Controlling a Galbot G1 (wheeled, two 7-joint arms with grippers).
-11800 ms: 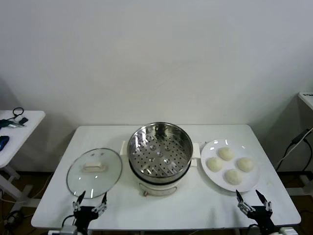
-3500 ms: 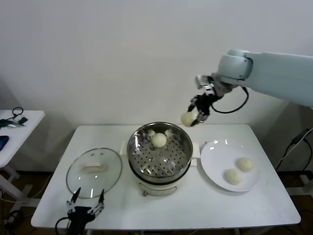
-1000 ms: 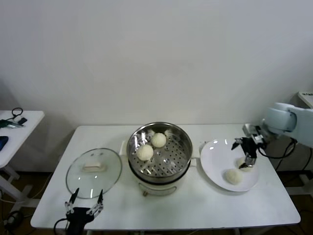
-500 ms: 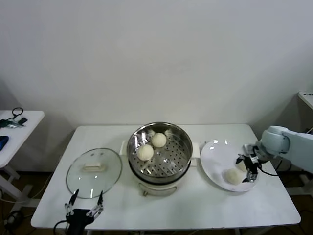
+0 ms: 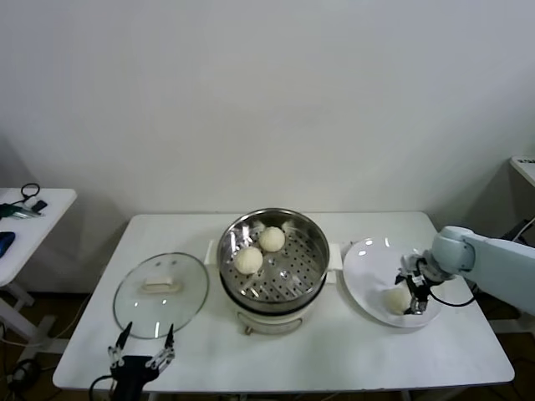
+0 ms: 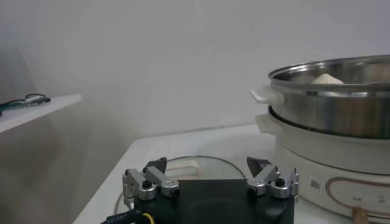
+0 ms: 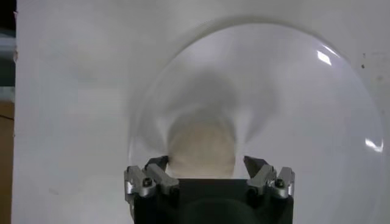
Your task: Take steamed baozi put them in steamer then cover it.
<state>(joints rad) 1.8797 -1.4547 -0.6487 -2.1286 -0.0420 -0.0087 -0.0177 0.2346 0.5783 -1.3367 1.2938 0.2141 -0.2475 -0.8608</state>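
The steamer (image 5: 272,263) stands mid-table with two baozi on its perforated tray, one (image 5: 247,260) nearer and one (image 5: 271,239) farther back. My right gripper (image 5: 411,295) is low over the white plate (image 5: 359,261), open, its jaws either side of a baozi (image 5: 395,298). In the right wrist view that baozi (image 7: 201,148) lies just ahead of the gripper (image 7: 206,163). A fourth baozi is hidden. The glass cover (image 5: 160,292) lies flat left of the steamer. My left gripper (image 5: 140,357) is open and parked at the table's front edge, facing the cover (image 6: 183,165).
A small side table (image 5: 25,209) with cables stands at the far left, and another table's corner (image 5: 525,165) shows at the far right. The steamer (image 6: 341,103) rises beside the left gripper (image 6: 207,165). The plate (image 7: 292,103) lies near the table's right edge.
My right gripper has come down onto the plate and shifted from the farther baozi to the nearer one, now straddling it. The left arm has risen a little.
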